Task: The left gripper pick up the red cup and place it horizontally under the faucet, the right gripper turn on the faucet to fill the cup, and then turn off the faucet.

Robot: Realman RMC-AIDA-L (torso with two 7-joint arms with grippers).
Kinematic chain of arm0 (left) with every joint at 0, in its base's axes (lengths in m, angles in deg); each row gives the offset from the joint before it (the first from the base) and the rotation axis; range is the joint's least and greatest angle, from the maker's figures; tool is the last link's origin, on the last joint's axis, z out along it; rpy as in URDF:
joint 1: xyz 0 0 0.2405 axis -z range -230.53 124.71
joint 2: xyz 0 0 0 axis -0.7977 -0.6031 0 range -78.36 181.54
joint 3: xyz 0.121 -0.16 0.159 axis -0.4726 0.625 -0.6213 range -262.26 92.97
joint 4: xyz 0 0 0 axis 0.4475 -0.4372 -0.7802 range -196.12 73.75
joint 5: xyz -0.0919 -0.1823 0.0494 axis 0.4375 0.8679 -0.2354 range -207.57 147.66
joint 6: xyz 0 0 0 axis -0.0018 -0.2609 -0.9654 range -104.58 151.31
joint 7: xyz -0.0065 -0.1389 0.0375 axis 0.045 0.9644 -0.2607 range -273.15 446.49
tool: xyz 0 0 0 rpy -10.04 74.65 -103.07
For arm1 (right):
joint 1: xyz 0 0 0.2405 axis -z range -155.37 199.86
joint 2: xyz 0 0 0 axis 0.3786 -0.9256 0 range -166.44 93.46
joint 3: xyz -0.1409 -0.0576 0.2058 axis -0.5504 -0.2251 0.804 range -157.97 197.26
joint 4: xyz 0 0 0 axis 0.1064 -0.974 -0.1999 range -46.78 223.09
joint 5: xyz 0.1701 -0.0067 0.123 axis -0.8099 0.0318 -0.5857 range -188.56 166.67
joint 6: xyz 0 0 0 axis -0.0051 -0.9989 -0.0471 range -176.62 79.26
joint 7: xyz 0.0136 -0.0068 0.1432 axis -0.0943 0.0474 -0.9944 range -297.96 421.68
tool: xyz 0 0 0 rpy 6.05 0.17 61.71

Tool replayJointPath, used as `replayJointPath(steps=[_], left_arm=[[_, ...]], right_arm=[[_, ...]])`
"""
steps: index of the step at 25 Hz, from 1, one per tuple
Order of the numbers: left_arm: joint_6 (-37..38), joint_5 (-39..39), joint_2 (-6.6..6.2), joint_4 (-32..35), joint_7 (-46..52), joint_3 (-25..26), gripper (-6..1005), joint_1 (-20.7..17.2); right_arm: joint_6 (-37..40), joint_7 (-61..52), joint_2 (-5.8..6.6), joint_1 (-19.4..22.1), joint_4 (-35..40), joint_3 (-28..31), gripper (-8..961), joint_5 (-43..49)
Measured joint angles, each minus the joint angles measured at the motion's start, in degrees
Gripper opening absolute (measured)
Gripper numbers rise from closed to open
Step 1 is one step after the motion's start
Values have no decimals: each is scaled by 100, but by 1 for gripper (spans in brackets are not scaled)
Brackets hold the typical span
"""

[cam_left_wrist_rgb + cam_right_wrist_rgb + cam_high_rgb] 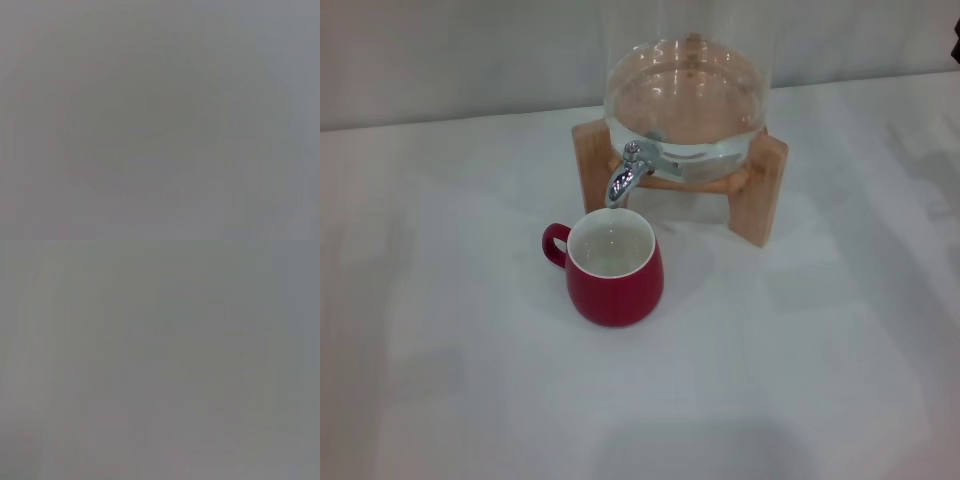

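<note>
Neither tool shows in any view, so their state cannot be told. Nearest on the white desk, the red cup stands upright, its mouth beneath the faucet spout. Judging by this, placing looks done; next, the right tool must reach the lever.

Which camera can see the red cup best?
The head view. It shows the whole red cup standing upright on the white table, right below the faucet, with its handle and white inside in sight. The left wrist and right wrist views show only plain grey, with no cup at all.
</note>
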Motion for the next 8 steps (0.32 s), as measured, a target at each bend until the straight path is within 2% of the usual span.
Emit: replayJointPath(steps=[8], left_arm=[[26,16,-9,-12,-10,1,777,-88]], right_arm=[[26,-13,1,20,-120,61,870,-190]])
